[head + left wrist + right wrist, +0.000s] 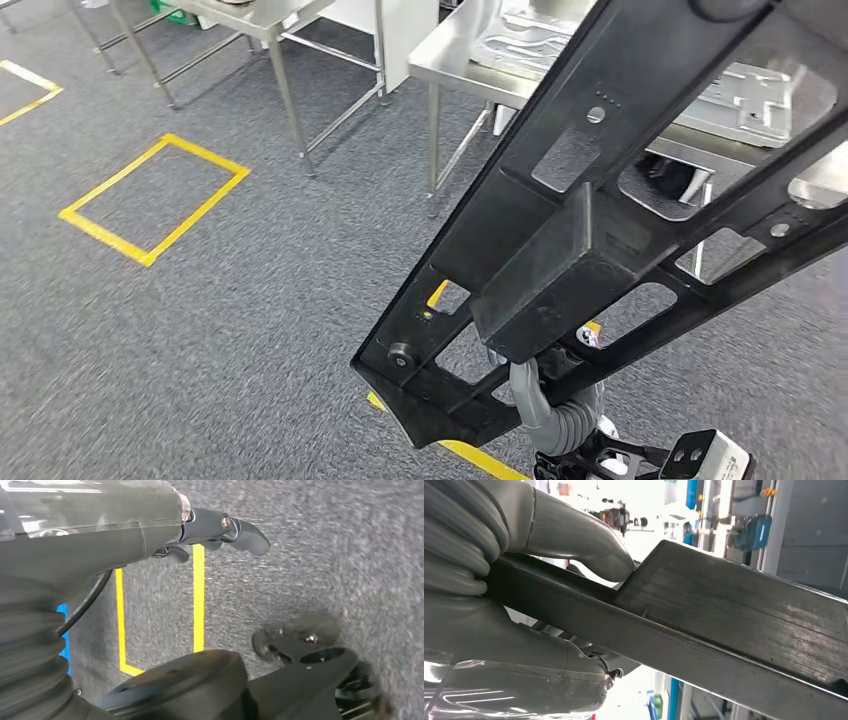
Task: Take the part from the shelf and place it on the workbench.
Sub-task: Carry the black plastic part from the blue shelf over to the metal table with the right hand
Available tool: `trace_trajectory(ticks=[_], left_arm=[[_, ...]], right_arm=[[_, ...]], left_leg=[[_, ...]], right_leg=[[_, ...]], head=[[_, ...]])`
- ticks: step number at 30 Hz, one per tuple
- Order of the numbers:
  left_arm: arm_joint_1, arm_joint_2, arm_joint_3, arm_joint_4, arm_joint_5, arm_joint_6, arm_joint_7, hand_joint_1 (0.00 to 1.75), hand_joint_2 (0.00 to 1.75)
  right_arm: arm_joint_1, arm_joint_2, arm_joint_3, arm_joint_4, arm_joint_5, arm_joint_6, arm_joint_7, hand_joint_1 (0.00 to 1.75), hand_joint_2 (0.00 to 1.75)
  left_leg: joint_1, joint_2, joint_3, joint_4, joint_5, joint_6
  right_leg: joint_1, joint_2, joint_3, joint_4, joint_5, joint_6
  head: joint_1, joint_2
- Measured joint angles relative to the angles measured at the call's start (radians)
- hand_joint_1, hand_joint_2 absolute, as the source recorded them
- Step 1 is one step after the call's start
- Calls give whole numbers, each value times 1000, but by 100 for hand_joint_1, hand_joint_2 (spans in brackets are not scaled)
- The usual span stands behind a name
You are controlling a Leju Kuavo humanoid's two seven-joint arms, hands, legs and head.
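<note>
Black plastic is what we see first: the part (600, 230), a long flat frame with cut-out windows and a raised block in its middle, runs slantwise from low in the head view up toward the upper right corner, carried in the air above the grey carpet (250, 330). Its upper end lies in front of the steel counter (450, 62), but we cannot tell whether it touches it. Our right hand (549, 610) grips the part from below: in the right wrist view the thick grey thumb (589, 545) presses on one face of a bar while the palm and other fingers wrap the opposite side. In the head view the ribbed grey wrist cover (560, 420) rises under the frame's lower end. Our left hand (210, 535) hangs over the carpet with its dark fingers loosely extended and apart, holding nothing, above yellow tape lines (198, 600) on the floor.
</note>
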Motion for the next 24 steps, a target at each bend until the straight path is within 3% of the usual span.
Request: trace_trajectory(ticks=[2, 4, 6, 8, 10, 11, 12, 13, 15, 17, 19, 21, 23, 24], left_arm=[[0, 0, 0, 0, 0, 0, 1, 0, 175], [-2, -2, 0, 0, 1, 0, 1, 0, 175], [-2, -4, 0, 0, 1, 1, 1, 0, 175], [3, -4, 0, 0, 2, 2, 1, 0, 175], [6, -4, 1, 0, 2, 3, 1, 0, 175], [7, -4, 1, 0, 2, 3, 1, 0, 175], [7, -4, 1, 0, 2, 3, 1, 0, 175], [8, -4, 1, 0, 2, 3, 1, 0, 175], [8, -4, 1, 0, 2, 3, 0, 0, 175], [9, -5, 1, 0, 2, 3, 0, 0, 175], [7, -5, 1, 0, 2, 3, -1, 0, 175], [5, -5, 1, -1, 2, 3, -2, 0, 175], [4, -5, 1, -1, 4, 3, -4, 0, 175], [2, -5, 1, -1, 4, 3, -5, 0, 175]], right_arm=[[0, 0, 0, 0, -1, 0, 0, 175, 175], [1, 0, 0, 0, -1, 0, 1, 175, 175], [-1, 0, 0, -1, -1, -1, 1, 175, 175], [-3, 0, 0, -1, -2, -1, 1, 175, 175], [-2, 0, 0, -1, -2, -2, 1, 175, 175], [-2, 0, 0, -1, -2, -3, 1, 175, 175], [-2, 0, 0, -1, -2, -3, 1, 175, 175], [-2, 0, 0, -1, -2, -4, 2, 175, 175], [-3, 0, 0, -2, -1, -5, 2, 175, 175], [-3, 0, 0, -4, 0, -7, 3, 175, 175], [-1, 0, 0, -5, 0, -10, 4, 175, 175], [0, 0, 0, -8, 0, -13, 5, 175, 175], [0, 2, 0, -10, 0, -15, 5, 175, 175], [1, 3, 0, -10, 0, -15, 6, 175, 175]], left_leg=[[0, -25, 9, -30, -1, 9], [0, -4, 12, -38, 2, 22], [2, 23, 16, -47, 7, 34], [0, 53, 18, -50, 6, 41], [-2, 83, 18, -50, 3, 43], [-3, 97, 20, -50, 1, 43], [-3, 110, 23, -50, -2, 41], [-3, 121, 28, -50, -5, 39], [-6, 141, 37, -49, -12, 29], [-11, 158, 44, -50, -19, 19], [-11, 172, 51, -52, -26, 8], [-9, 141, 43, -17, -54, 0], [-7, 89, -9, 99, -116, -5], [-7, 77, -45, 170, -144, -6]], right_leg=[[-2, 21, -13, 4, 4, 13], [-5, 33, -20, 3, 7, 26], [-2, -9, -41, 45, -17, 35], [-2, -72, -102, 168, -77, 42], [-6, -95, -161, 281, -114, 47], [-8, -99, -166, 290, -106, 48], [-9, -103, -148, 255, -80, 48], [-9, -116, -111, 187, -44, 44], [0, -159, -37, 49, 1, 32], [10, -174, -14, 1, 4, 20], [8, -149, -15, -2, 6, 10], [1, -127, -9, -10, 8, -2], [-1, -106, -5, -13, 9, -11], [0, -94, -5, -13, 8, -13]], head=[[0, 0], [0, 0], [1, 0], [2, 0], [2, 0], [2, 0], [2, 0], [2, 0], [2, 0], [2, 0], [2, 0], [2, 0], [2, 0], [2, 0]])
